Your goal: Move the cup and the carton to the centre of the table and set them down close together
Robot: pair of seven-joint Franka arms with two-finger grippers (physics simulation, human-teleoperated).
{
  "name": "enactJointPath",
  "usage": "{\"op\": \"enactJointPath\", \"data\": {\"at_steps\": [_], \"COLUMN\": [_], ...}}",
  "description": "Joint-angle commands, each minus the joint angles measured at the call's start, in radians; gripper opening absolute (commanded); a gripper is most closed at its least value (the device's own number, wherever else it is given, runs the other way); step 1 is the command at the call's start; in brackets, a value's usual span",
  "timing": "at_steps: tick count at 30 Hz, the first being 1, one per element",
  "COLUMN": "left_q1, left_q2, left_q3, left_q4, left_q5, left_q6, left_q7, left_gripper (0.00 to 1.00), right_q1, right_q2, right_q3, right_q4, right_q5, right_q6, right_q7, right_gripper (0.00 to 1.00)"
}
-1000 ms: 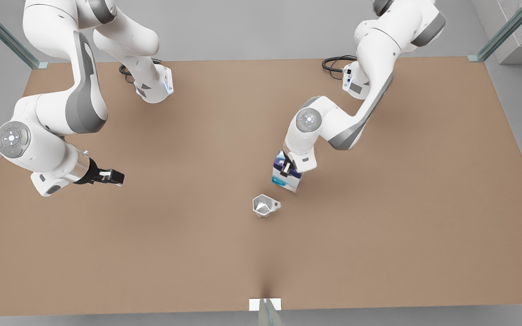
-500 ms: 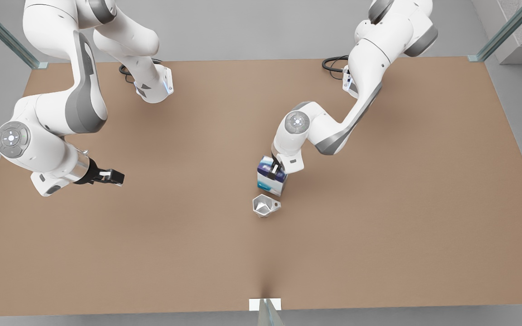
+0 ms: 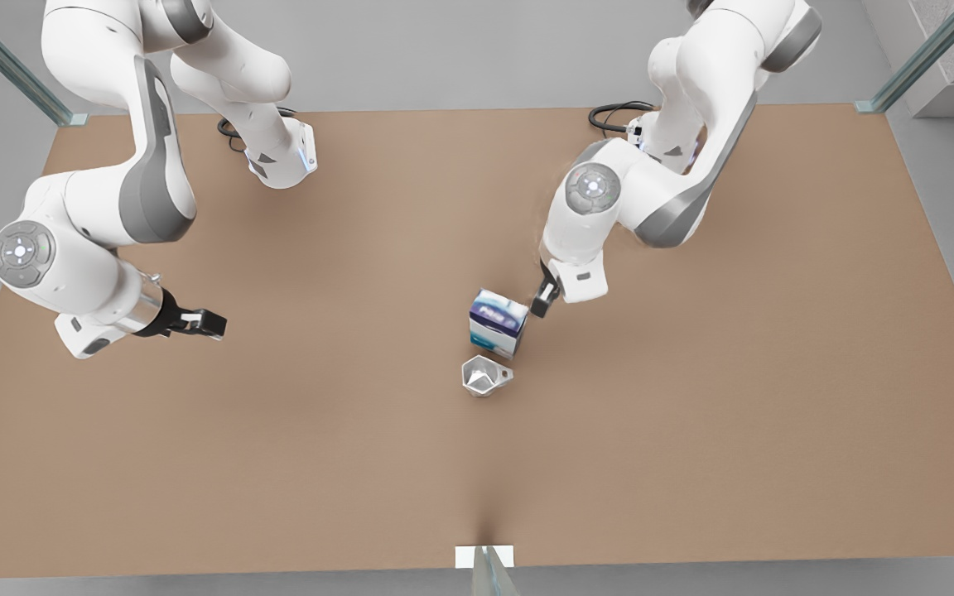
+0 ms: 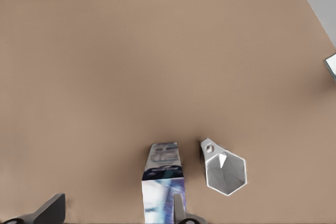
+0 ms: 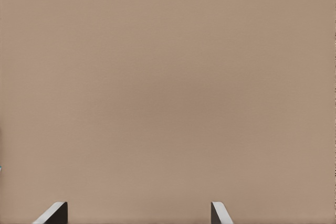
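White arms (image 3: 154, 124), grey joints, black end effectors.

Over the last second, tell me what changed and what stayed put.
The left gripper slid the blue-and-white printed carton toward the front view's left, beside the silvery faceted cup, then let go, opened and drew back up. The cup and the right gripper, waiting over the brown table, stayed.

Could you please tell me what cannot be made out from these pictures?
- Carton lettering: too small in the front view, blurred in the left wrist view.
- Carton's lower part: cut off by the left wrist view's edge.
- Whether cup and carton touch: front view leaves it unclear.
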Motion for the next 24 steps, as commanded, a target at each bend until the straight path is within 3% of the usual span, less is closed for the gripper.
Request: {"op": "enactJointPath", "data": {"at_steps": [1,3,5,6,8,9,10,12,24], "left_q1": [0.008,0.125,0.249,0.249,0.247,0.244,0.244,0.241,0.241], "left_q2": [-0.002,-0.007,-0.005,-0.055,-0.151,-0.169,-0.181,-0.189,-0.181], "left_q3": [0.054,0.177,0.18,0.182,0.188,0.188,0.188,0.188,0.188], "left_q4": [0.047,0.074,0.074,0.072,0.069,0.068,0.065,0.048,0.048], "left_q5": [-0.218,-0.114,-0.1,-0.099,-0.099,-0.102,-0.102,-0.102,-0.103], "left_q6": [-0.106,-0.285,-0.259,-0.239,-0.19,-0.173,-0.17,-0.157,-0.154], "left_q7": [0.228,1.02,1.297,1.299,1.297,1.297,1.297,1.297,1.297], "left_gripper": [1.0,1.0,1.0,1.0,1.0,1.0,1.0,1.0,1.0], "right_q1": [0.002,-0.003,-0.018,-0.003,0.008,0.198,0.254,0.252,0.254], "right_q2": [0.0,-0.006,-0.084,-0.094,-0.091,-0.091,-0.098,-0.1,-0.1], "right_q3": [0.0,0.0,0.002,0.012,0.028,-0.181,-0.228,-0.213,-0.212], "right_q4": [0.0,0.005,0.008,0.008,0.097,0.098,0.094,0.094,0.095], "right_q5": [-0.001,-0.005,0.003,0.002,-0.004,0.012,0.021,0.018,0.018], "right_q6": [0.0,-0.003,-0.09,-0.124,-0.172,-0.181,-0.202,-0.21,-0.213], "right_q7": [0.0,0.0,0.046,0.206,0.22,0.203,0.167,-0.032,-0.029], "right_gripper": [1.0,1.0,1.0,1.0,1.0,1.0,1.0,1.0,1.0]}}
